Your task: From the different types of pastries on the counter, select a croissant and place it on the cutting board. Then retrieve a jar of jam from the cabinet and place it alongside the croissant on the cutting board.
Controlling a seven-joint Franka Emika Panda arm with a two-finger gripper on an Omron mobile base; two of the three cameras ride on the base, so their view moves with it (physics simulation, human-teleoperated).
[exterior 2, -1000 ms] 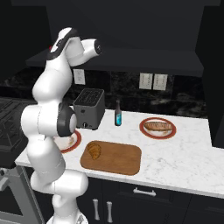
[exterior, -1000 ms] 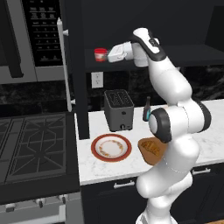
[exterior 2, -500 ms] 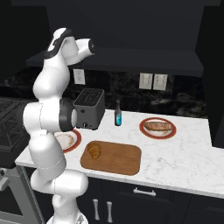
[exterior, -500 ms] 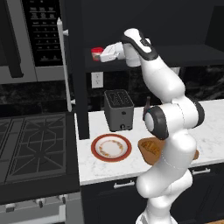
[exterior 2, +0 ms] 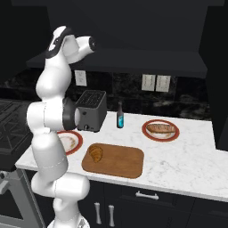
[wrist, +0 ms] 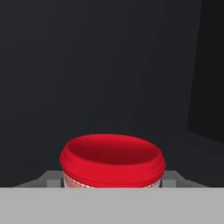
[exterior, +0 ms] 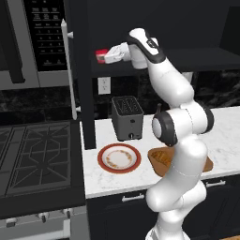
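Gripping the small squat jar of jam [exterior: 101,56] with its glossy red lid and pale banded body: two-finger gripper [exterior: 107,55], closed on the jar's sides, raised at the open front of the dark, nearly black wall cabinet [exterior: 201,28], well above the worktop. Seen from the hand: round ribbed lid rim [wrist: 112,159] between the fingers, matte dark cabinet wall behind.

Resting near the left end of the flat brown wooden cutting board [exterior 2: 122,161] with rounded corners: ridged golden-brown crescent croissant [exterior 2: 96,153]. Board near the front edge of the white marbled stone counter [exterior 2: 187,156].

Lying on a round red-rimmed white plate [exterior 2: 160,129] towards the back edge: oblong pale-brown pastry [exterior 2: 159,128].
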